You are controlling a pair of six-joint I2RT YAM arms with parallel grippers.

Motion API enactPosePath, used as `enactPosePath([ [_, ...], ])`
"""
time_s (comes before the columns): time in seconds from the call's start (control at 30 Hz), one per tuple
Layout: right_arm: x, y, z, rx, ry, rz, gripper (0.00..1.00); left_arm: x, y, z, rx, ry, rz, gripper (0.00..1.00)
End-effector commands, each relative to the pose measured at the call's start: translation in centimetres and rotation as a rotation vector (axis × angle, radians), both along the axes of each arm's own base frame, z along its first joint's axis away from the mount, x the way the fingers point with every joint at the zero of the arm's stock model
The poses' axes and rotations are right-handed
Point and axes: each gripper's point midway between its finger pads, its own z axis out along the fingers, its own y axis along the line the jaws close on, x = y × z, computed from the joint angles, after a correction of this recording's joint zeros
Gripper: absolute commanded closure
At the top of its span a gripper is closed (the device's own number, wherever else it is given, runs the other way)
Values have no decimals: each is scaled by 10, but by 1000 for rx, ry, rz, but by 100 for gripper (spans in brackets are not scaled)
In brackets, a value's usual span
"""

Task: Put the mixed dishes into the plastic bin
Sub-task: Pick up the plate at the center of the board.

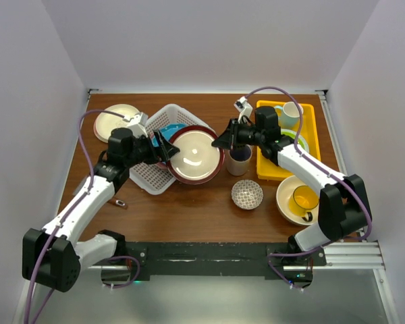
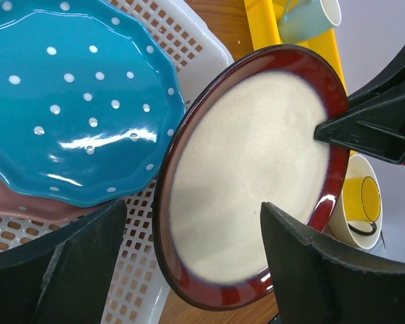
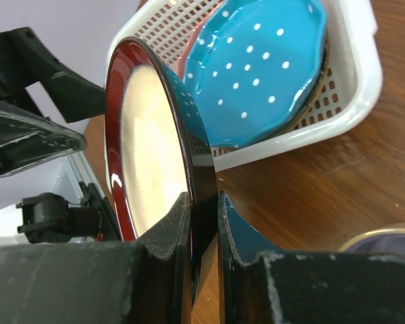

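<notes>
Your plastic bin (image 1: pixel 148 177) sits left of centre with the blue dotted plate (image 2: pixel 74 101) inside. The red-rimmed plate (image 1: pixel 196 156) tilts over the bin's right rim, pinched at its right edge by the right gripper (image 3: pixel 204 202). The left gripper (image 1: pixel 163 150) gapes beside the plate's left edge, holding nothing.

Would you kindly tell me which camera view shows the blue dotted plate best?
Left wrist view: the blue dotted plate appears large, its dots clear. The right wrist view shows most of it; the top view shows only a sliver.
</notes>
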Motion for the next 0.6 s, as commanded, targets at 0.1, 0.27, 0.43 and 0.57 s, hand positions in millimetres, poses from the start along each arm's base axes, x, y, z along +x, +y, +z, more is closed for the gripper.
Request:
enactPosePath([
  [0.1,-9,11,69,148,-183,96,100,-3,-16,10,-31,-72,-108,33],
  [0.27,-12,10,72,160,-189,114,100,-4,-18,2,-33,-43,-127,47],
  [0.43,-15,9,75,174,-204,140,100,-7,-22,4,-51,-31,-145,63],
  [0.57,-19,7,80,194,-227,170,100,-9,-24,11,-71,-36,-151,95],
])
